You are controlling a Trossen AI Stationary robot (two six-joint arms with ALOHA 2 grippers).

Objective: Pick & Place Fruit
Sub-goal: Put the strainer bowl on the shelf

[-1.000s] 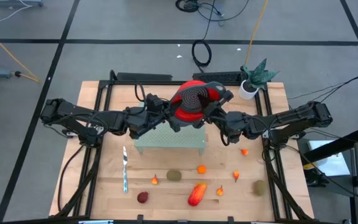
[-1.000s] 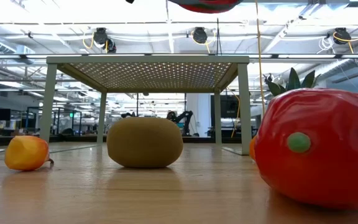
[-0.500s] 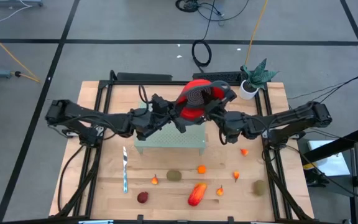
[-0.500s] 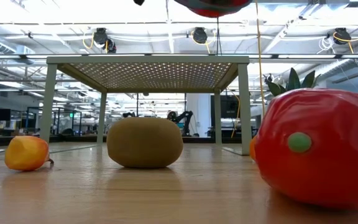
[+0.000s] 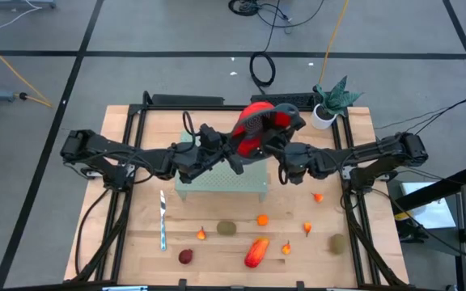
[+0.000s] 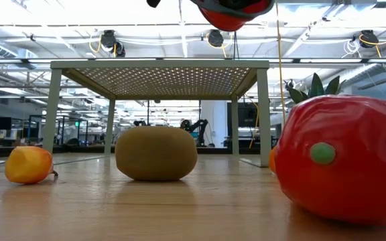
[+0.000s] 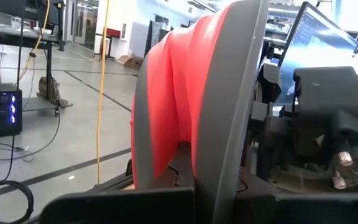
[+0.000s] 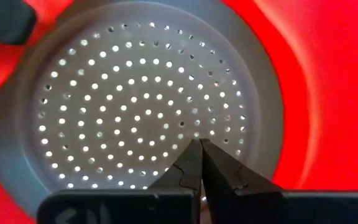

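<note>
A red bowl [image 5: 259, 123] with a grey rim and a perforated grey bottom hangs tipped on edge above the pale green perforated stand [image 5: 221, 181]. Its underside shows at the top of the low view as the bowl [image 6: 233, 10]. My left gripper [image 5: 235, 152] is shut on its rim. My right gripper [image 5: 279, 144] is shut, pointing level at the bowl's bottom. Fruit lies on the near half of the table: a dark-red round one [image 5: 185, 256], an elongated red-orange piece [image 5: 256, 251], a brown-green oval [image 5: 226, 228] and small orange pieces [image 5: 262, 219]. My left gripper pinches the bowl's grey rim [image 7: 219, 177] between its two fingers, coming level from the table's left. The rim stands edge-on between the fingers and the red body [image 7: 166, 112] bulges to one side. The bowl is lifted clear of the stand, tipped on edge. My right gripper has its shut fingertips [image 8: 194, 155] at the perforated grey bottom [image 8: 142, 106], pointing square at it and level. Whether they touch it I cannot tell.
A slim silver knife [image 5: 163, 220] lies near the table's left side. A potted plant [image 5: 330, 101] stands at the far right corner. Another brown-green oval [image 5: 337, 242] lies near right. In the low view an oval fruit [image 6: 156, 152] sits before the stand [image 6: 159, 67].
The bowl has tipped further onto its edge and sunk a little toward the stand. My left gripper has gone a little toward the table's right with the rim. My right gripper has rolled at the wrist while staying at the bowl.
</note>
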